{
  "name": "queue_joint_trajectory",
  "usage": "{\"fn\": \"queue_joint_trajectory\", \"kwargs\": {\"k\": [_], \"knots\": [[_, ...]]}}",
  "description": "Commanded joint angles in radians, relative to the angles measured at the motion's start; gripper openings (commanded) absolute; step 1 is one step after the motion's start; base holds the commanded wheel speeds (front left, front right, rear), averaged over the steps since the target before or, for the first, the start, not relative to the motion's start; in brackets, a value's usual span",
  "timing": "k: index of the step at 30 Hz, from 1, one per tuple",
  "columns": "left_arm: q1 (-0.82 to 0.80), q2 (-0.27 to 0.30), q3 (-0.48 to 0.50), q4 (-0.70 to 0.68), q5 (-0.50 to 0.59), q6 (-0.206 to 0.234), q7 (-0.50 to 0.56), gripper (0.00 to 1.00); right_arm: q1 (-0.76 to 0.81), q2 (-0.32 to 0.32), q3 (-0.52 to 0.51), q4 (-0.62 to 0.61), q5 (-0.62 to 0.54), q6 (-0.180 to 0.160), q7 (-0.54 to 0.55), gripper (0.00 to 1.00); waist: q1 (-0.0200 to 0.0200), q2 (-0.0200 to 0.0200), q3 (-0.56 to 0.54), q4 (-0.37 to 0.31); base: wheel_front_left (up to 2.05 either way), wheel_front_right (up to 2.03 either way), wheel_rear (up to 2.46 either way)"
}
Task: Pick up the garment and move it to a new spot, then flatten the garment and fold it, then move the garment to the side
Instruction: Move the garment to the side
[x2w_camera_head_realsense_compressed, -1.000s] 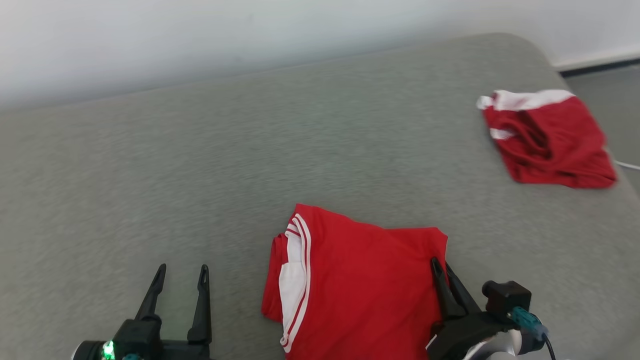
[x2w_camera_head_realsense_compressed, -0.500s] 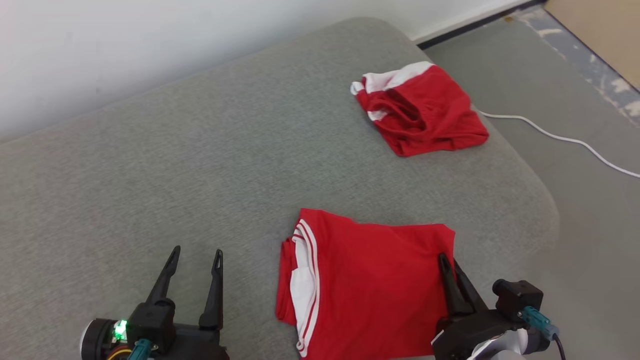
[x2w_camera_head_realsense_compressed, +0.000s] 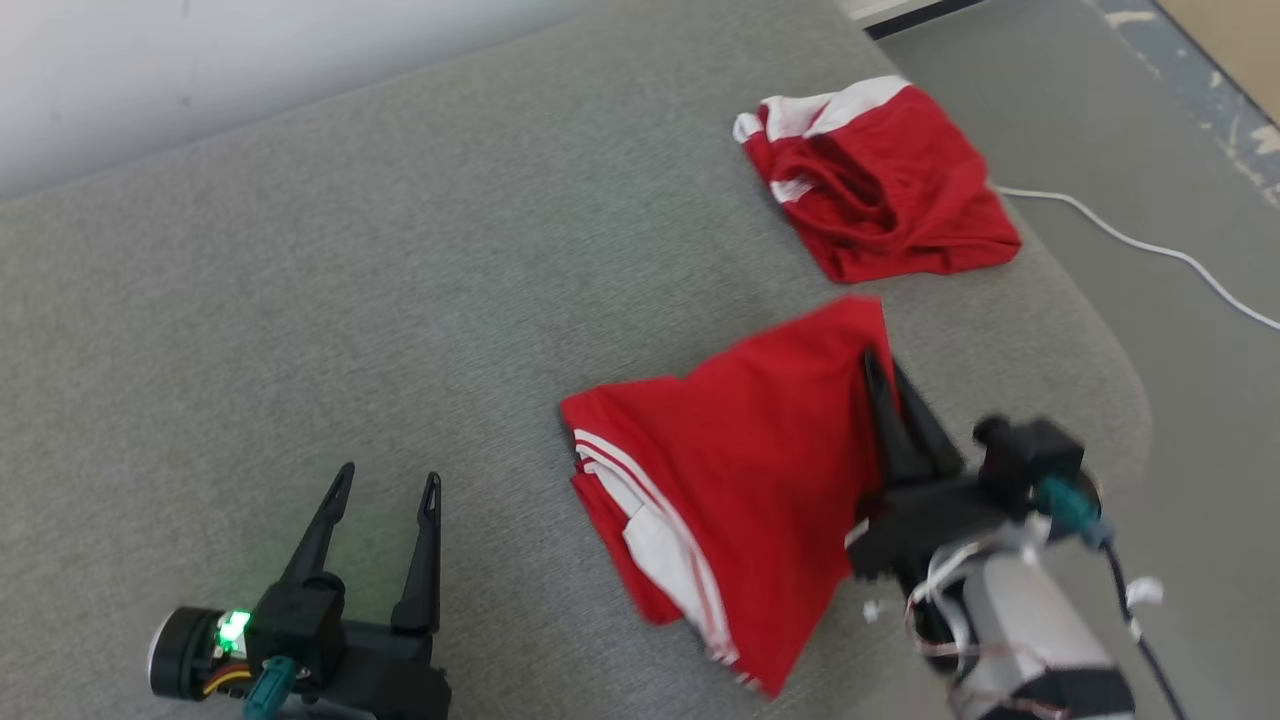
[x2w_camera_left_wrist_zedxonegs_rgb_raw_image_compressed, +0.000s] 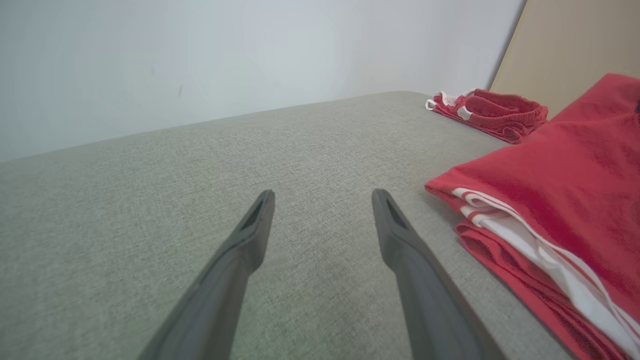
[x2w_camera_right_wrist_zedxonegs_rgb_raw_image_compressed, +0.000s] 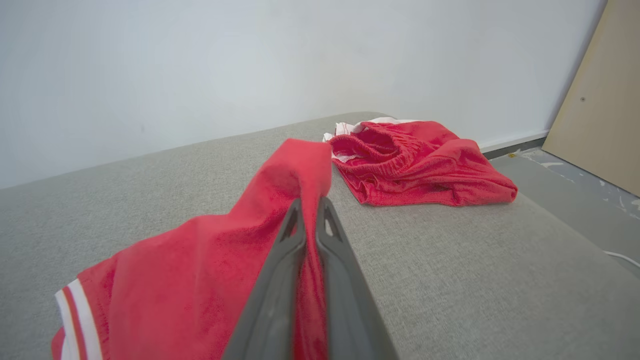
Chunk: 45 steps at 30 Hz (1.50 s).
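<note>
Right gripper (x2w_camera_head_realsense_compressed: 880, 362) pinches the garment (x2w_camera_head_realsense_compressed: 760, 450) by a raised corner — left gripper (x2w_camera_head_realsense_compressed: 388, 476) splayed wide.

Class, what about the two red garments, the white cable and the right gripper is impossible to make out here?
Folded red garment with white stripes: lower layers, head view, under its top layer; left wrist view, right edge cuts it off.
Right gripper: how much cloth it pinches, right wrist view, hidden by shut fingers.
Crumpled red-and-white garment: its type, head view, buried in folds.
White cable: its end, head view, past the right edge.
</note>
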Motion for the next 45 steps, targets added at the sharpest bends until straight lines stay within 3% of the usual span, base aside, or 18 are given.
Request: {"fn": "queue_joint_trajectory", "kwargs": {"k": [1, 9, 19, 26, 27, 28, 29, 30, 37, 41, 45], "knots": [[-0.02, 0.006, -0.003, -0.005, 0.012, -0.006, -0.003, 1.0, -0.043, -0.014, 0.003, -0.004, -0.015, -0.003, 0.0, 0.0, -0.0001, -0.0001, 0.045, 0.046, 0.0, 0.0, 0.0], [-0.072, 0.022, -0.017, -0.009, 0.023, -0.005, -0.003, 1.0, -0.286, -0.113, -0.048, 0.078, -0.09, -0.003, 0.0, 0.0, -0.0001, -0.0001, 0.122, 0.143, 0.0, 0.0, 0.0], [-0.108, 0.025, -0.032, -0.018, 0.018, 0.002, -0.003, 1.0, -0.487, -0.323, -0.305, 0.28, -0.271, -0.003, 0.0, 0.0, -0.0001, -0.0001, 0.158, 0.253, 0.0, 0.0, 0.0], [-0.104, 0.025, -0.035, -0.019, 0.017, 0.004, -0.003, 1.0, -0.518, -0.387, -0.46, 0.357, -0.418, -0.003, 0.0, 0.0, -0.0001, -0.0001, 0.157, 0.293, 0.0, 0.0, 0.0], [-0.1, 0.025, -0.035, -0.019, 0.017, 0.005, -0.003, 1.0, -0.522, -0.393, -0.483, 0.37, -0.449, -0.003, 0.0, 0.09, -0.0001, -0.0001, 0.155, 0.298, 0.0, 0.0, 0.0], [-0.096, 0.024, -0.035, -0.018, 0.016, 0.007, -0.003, 1.0, -0.524, -0.397, -0.509, 0.381, -0.479, -0.003, 0.002, 0.38, -0.0001, -0.0001, 0.153, 0.304, 0.0, 0.0, 0.0], [-0.092, 0.024, -0.033, -0.018, 0.015, 0.009, -0.003, 1.0, -0.526, -0.394, -0.538, 0.392, -0.505, -0.003, 0.008, 0.85, -0.0001, -0.0001, 0.151, 0.307, 0.0, 0.0, 0.0], [-0.089, 0.024, -0.033, -0.017, 0.015, 0.009, -0.003, 1.0, -0.527, -0.389, -0.572, 0.398, -0.526, -0.003, 0.008, 1.0, -0.0001, -0.0001, 0.148, 0.311, 0.0, 0.0, 0.0], [-0.069, 0.025, -0.03, -0.018, 0.019, 0.017, -0.003, 1.0, -0.502, -0.332, -0.716, 0.404, -0.653, -0.003, 0.002, 1.0, -0.0001, -0.0001, 0.116, 0.324, 0.0, 0.0, 0.0], [-0.055, 0.023, -0.02, -0.017, 0.011, 0.024, -0.003, 1.0, -0.477, -0.272, -0.668, 0.353, -0.629, -0.003, -0.001, 1.0, -0.0001, -0.0001, 0.09, 0.319, 0.0, 0.0, 0.0], [-0.044, 0.017, -0.01, -0.013, 0.003, 0.032, -0.003, 1.0, -0.392, -0.206, -0.571, 0.253, -0.532, -0.003, -0.001, 1.0, -0.0001, -0.0001, 0.058, 0.319, 0.0, 0.0, 0.0]]}}
